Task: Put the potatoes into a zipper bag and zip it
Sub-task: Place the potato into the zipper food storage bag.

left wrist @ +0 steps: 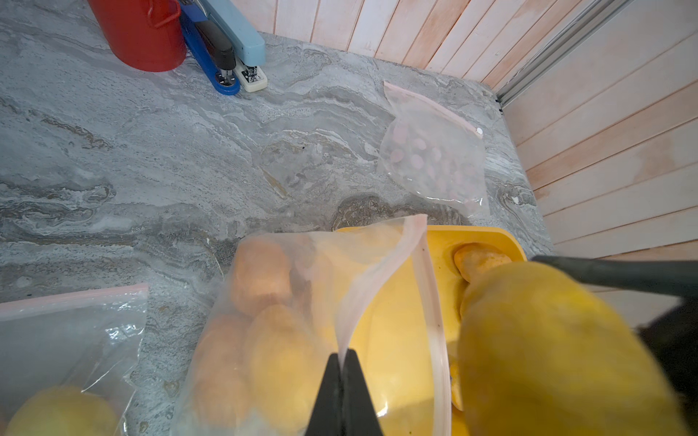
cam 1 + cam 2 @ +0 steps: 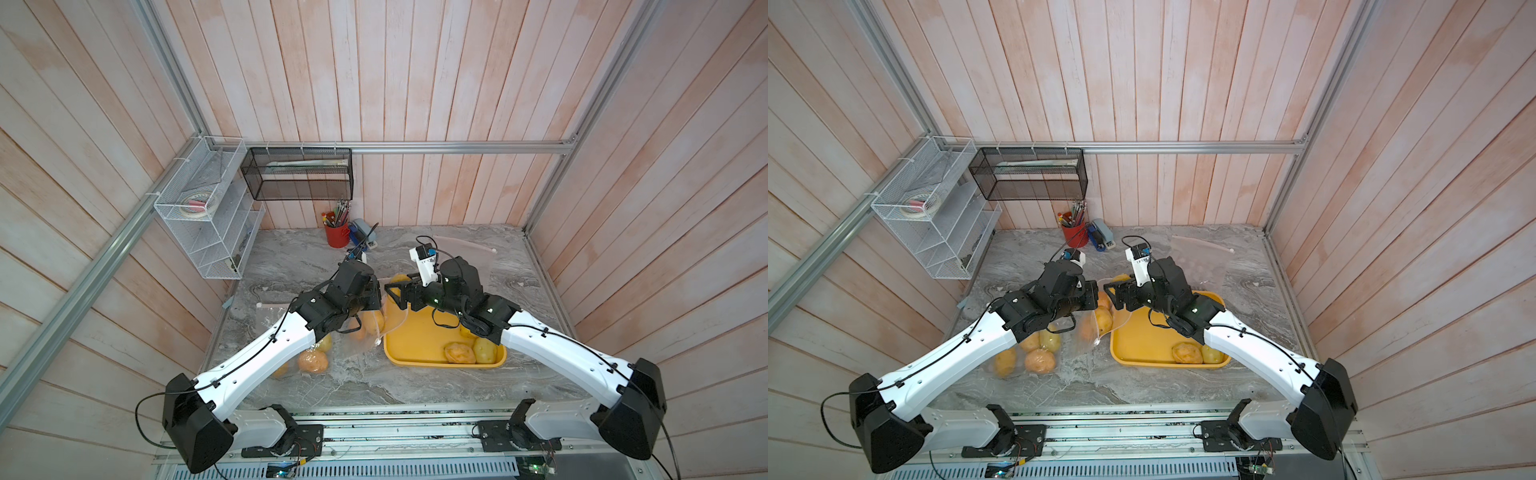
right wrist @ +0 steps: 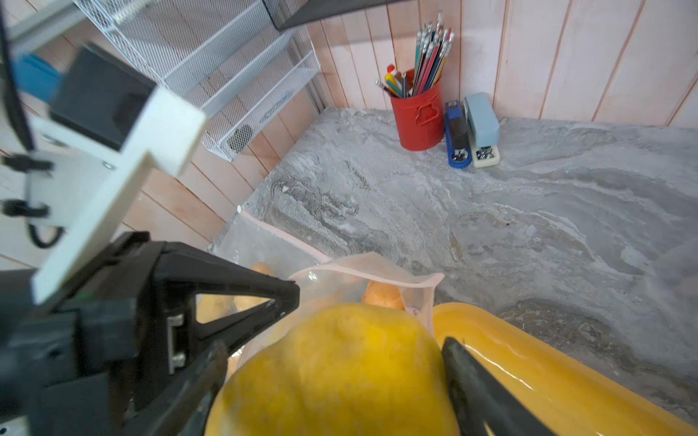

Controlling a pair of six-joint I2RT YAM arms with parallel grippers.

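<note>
The right gripper [image 3: 332, 353] holds a smooth yellow potato [image 1: 547, 358] in wide jaws at the mouth of the bag [image 1: 287, 271]; the left gripper [image 1: 343, 364] pinches the bag's rim open; this looks like the filling step; next the potato must pass the floppy rim, then drop; the bag is clear and soft, left of the shiny tray [image 2: 411, 345], where lumpy potatoes [image 2: 459, 353] wait.

Nothing legible anywhere. Small dark marks on the white camera mount [image 2: 1139, 261] and a black-and-white patch on the stapler [image 3: 485, 153] are too blurred to read.
</note>
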